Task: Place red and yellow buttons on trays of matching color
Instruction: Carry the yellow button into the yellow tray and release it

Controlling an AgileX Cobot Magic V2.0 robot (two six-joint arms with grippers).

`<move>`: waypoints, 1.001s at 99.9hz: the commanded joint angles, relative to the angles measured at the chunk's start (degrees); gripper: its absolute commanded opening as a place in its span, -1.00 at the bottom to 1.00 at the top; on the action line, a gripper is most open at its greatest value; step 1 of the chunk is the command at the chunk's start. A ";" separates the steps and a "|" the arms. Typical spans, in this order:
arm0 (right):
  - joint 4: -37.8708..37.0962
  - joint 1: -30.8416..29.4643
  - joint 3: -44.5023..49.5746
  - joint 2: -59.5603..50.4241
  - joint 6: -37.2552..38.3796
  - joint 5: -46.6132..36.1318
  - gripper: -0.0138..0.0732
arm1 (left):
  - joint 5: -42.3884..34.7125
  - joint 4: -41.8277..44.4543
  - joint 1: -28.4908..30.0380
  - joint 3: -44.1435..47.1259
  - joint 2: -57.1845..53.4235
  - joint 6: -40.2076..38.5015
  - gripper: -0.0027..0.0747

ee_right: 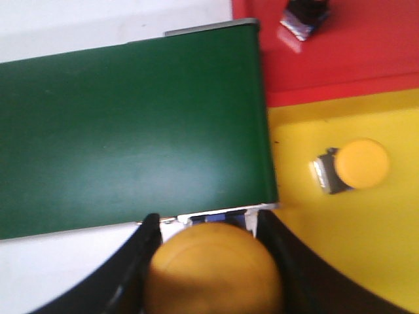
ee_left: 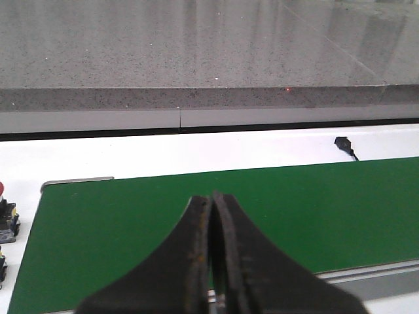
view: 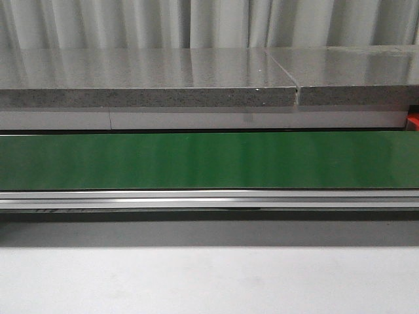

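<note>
In the right wrist view my right gripper [ee_right: 208,219] is shut on a yellow button [ee_right: 213,268], held over the end of the green belt [ee_right: 131,131] beside the yellow tray [ee_right: 366,242]. A second yellow button [ee_right: 360,163] lies on its side on that tray. The red tray [ee_right: 380,52] adjoins it and carries a dark button body [ee_right: 304,13] whose cap colour is cut off. My left gripper [ee_left: 209,196] is shut and empty above the belt [ee_left: 294,209]. A red-capped button [ee_left: 1,190] shows at the picture's edge. Neither gripper appears in the front view.
The green belt [view: 209,160] runs across the front view with a metal rail [view: 209,198] on its near side and a grey stone shelf [view: 150,98] behind. A sliver of red [view: 414,121] shows at the far right. A small black fitting [ee_left: 344,142] sits on the white surface.
</note>
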 commanded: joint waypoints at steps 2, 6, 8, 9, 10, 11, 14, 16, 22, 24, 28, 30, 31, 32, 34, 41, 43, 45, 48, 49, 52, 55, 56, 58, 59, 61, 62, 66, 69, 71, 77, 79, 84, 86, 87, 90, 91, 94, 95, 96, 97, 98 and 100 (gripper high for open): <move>0.49 -2.79 -0.08 -2.41 0.62 -4.46 -0.60 | -2.90 -1.93 -0.42 -1.54 0.09 -0.15 -0.98; 0.42 -3.68 0.77 -2.53 0.62 -5.57 -0.60 | -2.90 -1.93 -0.42 -1.54 0.09 -0.15 -0.98; 0.42 -4.09 1.22 -2.53 0.62 -6.05 -0.60 | -2.90 -1.93 -0.42 -1.54 0.09 -0.15 -0.98; 0.42 -4.24 1.35 -2.53 0.62 -6.19 -0.60 | -2.90 -1.93 -0.42 -1.54 0.09 -0.15 -0.98; 0.42 -4.37 1.66 -2.53 0.62 -6.32 -0.60 | -2.90 -1.93 -0.42 -1.54 0.09 -0.15 -0.98; 0.42 -4.64 1.81 -2.53 0.62 -6.62 -0.60 | -2.90 -1.93 -0.42 -1.54 0.09 -0.15 -0.98; 0.42 -5.19 2.48 -2.53 0.62 -7.26 -0.60 | -2.90 -1.93 -0.42 -1.54 0.09 -0.15 -0.98; 0.42 -5.60 3.01 -2.47 0.62 -7.74 -0.60 | -2.90 -1.93 -0.42 -1.54 0.09 -0.15 -0.98; 0.38 -6.99 4.67 -2.47 0.62 -9.25 -0.60 | -2.90 -1.93 -0.42 -1.54 0.09 -0.15 -0.98; 0.38 -7.30 5.25 -2.47 0.62 -9.58 -0.60 | -2.90 -1.93 -0.42 -1.54 0.09 -0.15 -0.98; 0.38 -8.30 6.22 -2.42 0.62 -10.66 -0.60 | -2.90 -1.93 -0.42 -1.54 0.09 -0.15 -0.98; 0.38 -8.81 6.81 -2.40 0.62 -11.34 -0.60 | -2.90 -1.93 -0.42 -1.54 0.09 -0.15 -0.98; 0.38 -8.98 7.24 -2.35 0.62 -11.56 -0.60 | -2.90 -1.93 -0.42 -1.54 0.09 -0.15 -0.98; 0.38 -9.32 7.44 -2.35 0.62 -12.02 -0.60 | -2.90 -1.93 -0.42 -1.54 0.09 -0.15 -0.98; 0.38 -9.83 8.07 -2.35 0.69 -12.67 -0.60 | -2.90 -1.93 -0.42 -1.54 0.09 -0.15 -0.98; 0.38 -11.27 10.37 -2.35 0.69 -15.00 -0.60 | -2.90 -1.93 -0.42 -1.54 0.09 -0.15 -0.98; 0.38 -11.65 11.05 -2.35 0.69 -15.80 -0.60 | -2.90 -1.93 -0.42 -1.54 0.09 -0.15 -0.98; 0.38 -11.86 11.74 -2.28 0.69 -16.38 -0.60 | -2.90 -1.93 -0.42 -1.54 0.09 -0.15 -0.98; 0.38 -12.37 12.62 -2.08 0.69 -18.02 -0.60 | -2.90 -1.93 -0.42 -1.54 0.09 -0.15 -0.98; 0.38 -12.46 12.83 -2.02 0.69 -18.37 -0.60 | -2.90 -1.93 -0.42 -1.54 0.09 -0.15 -0.98; 0.38 -12.81 13.86 -1.71 0.69 -19.72 -0.60 | -2.90 -1.93 -0.42 -1.54 0.09 -0.15 -0.98; 0.38 -13.19 14.56 -1.14 0.69 -21.36 -0.60 | -2.90 -1.93 -0.42 -1.54 0.09 -0.15 -0.98; 0.38 -13.27 14.73 -1.01 0.69 -21.62 -0.60 | -2.90 -1.93 -0.42 -1.54 0.09 -0.15 -0.98; 0.38 -13.51 15.17 -0.49 0.69 -22.39 -0.60 | -2.90 -1.93 -0.42 -1.54 0.09 -0.15 -0.98; 0.38 -13.58 15.36 -0.29 0.69 -22.59 -0.60 | -2.90 -1.93 -0.42 -1.54 0.09 -0.15 -0.98; 0.38 -13.83 15.58 0.27 0.69 -23.06 -0.60 | -2.90 -1.93 -0.42 -1.54 0.09 -0.15 -0.98; 0.38 -14.00 15.59 0.72 0.69 -23.25 -0.60 | -2.90 -1.93 -0.42 -1.54 0.09 -0.15 -0.98; 0.38 -14.29 15.65 1.94 0.69 -23.41 -0.60 | -2.90 -1.93 -0.42 -1.54 0.09 -0.15 -0.98; 0.38 -14.47 15.65 3.20 0.69 -23.64 -0.60 | -2.90 -1.93 -0.42 -1.54 0.09 -0.15 -0.98; 0.38 -14.47 15.65 3.68 0.69 -23.90 -0.60 | -2.90 -1.93 -0.42 -1.54 0.09 -0.15 -0.98; 0.38 -14.47 15.65 5.87 0.69 -24.67 -0.60 | -2.90 -1.93 -0.42 -1.54 0.09 -0.15 -0.98; 0.38 -14.47 15.65 6.58 0.69 -24.93 -0.60 | -2.90 -1.93 -0.42 -1.54 0.09 -0.15 -0.98; 0.38 -14.47 15.65 8.14 0.64 -25.37 -0.60 | -2.90 -1.93 -0.42 -1.54 0.09 -0.15 -0.98; 0.38 -14.47 15.65 8.79 0.64 -25.65 -0.60 | -2.90 -1.93 -0.42 -1.54 0.09 -0.15 -0.98; 0.38 -14.47 15.65 9.00 0.64 -25.65 -0.60 | -2.90 -1.93 -0.42 -1.54 0.09 -0.15 -0.98; 0.38 -14.47 15.65 10.01 0.64 -26.03 -0.60 | -2.90 -1.93 -0.42 -1.54 0.09 -0.15 -0.98; 0.38 -14.47 15.65 10.20 0.64 -26.08 -0.60 | -2.90 -1.93 -0.42 -1.54 0.09 -0.15 -0.98; 0.38 -14.47 15.65 10.96 0.64 -26.30 -0.60 | -2.90 -1.93 -0.42 -1.54 0.09 -0.15 -0.98; 0.38 -14.47 15.65 11.32 0.64 -26.44 -0.60 | -2.90 -1.93 -0.42 -1.54 0.09 -0.15 -0.98; 0.38 -14.47 15.65 11.48 0.64 -26.57 -0.60 | -2.90 -1.93 -0.42 -1.54 0.09 -0.15 -0.98; 0.38 -14.47 15.65 11.81 0.64 -26.69 -0.60 | -2.90 -1.93 -0.42 -1.54 0.09 -0.15 -0.98; 0.38 -14.47 15.65 11.97 0.64 -26.71 -0.60 | -2.90 -1.93 -0.42 -1.54 0.09 -0.15 -0.98; 0.38 -14.47 15.65 12.46 0.64 -26.95 -0.60 | -2.90 -1.93 -0.42 -1.54 0.09 -0.15 -0.98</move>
